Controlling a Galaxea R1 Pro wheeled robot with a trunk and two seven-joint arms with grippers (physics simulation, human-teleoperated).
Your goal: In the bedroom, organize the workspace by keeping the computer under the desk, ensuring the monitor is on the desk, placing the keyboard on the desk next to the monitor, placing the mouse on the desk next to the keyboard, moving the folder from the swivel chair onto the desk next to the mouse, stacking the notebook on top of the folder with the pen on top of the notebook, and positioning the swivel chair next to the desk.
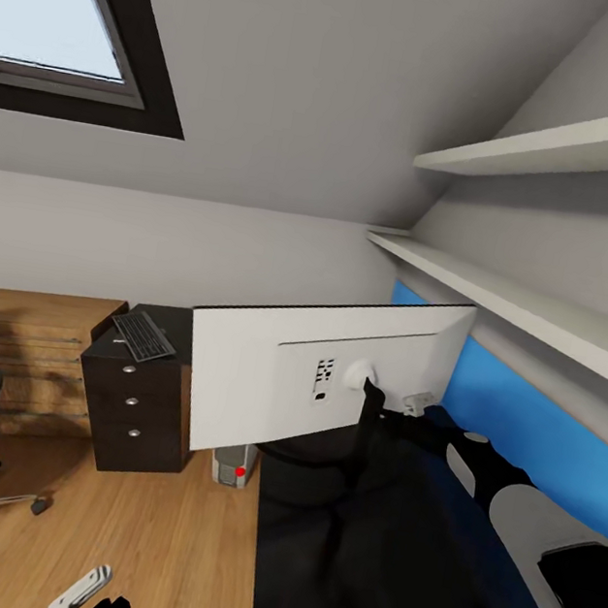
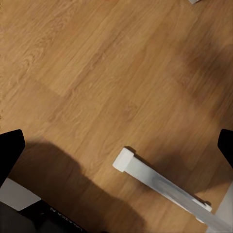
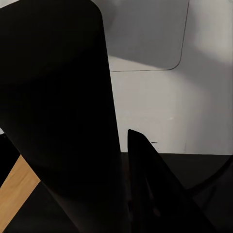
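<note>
1 monitor on black desk

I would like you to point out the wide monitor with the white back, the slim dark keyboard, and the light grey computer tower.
Wide white-backed monitor [image 1: 263, 376]: head view, its white back panel.
Slim dark keyboard [image 1: 144, 336]: head view, its keys.
Light grey computer tower [image 1: 233, 466]: head view, its front near the red dot.

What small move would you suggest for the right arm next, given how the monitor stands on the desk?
Probably a slight turn of the monitor by its stand, then a release. The right arm reaches to the stand behind the white back, and the monitor stands on the desk at a slant to the blue back panel. Whether the fingers grip the stand, I cannot tell.
</note>
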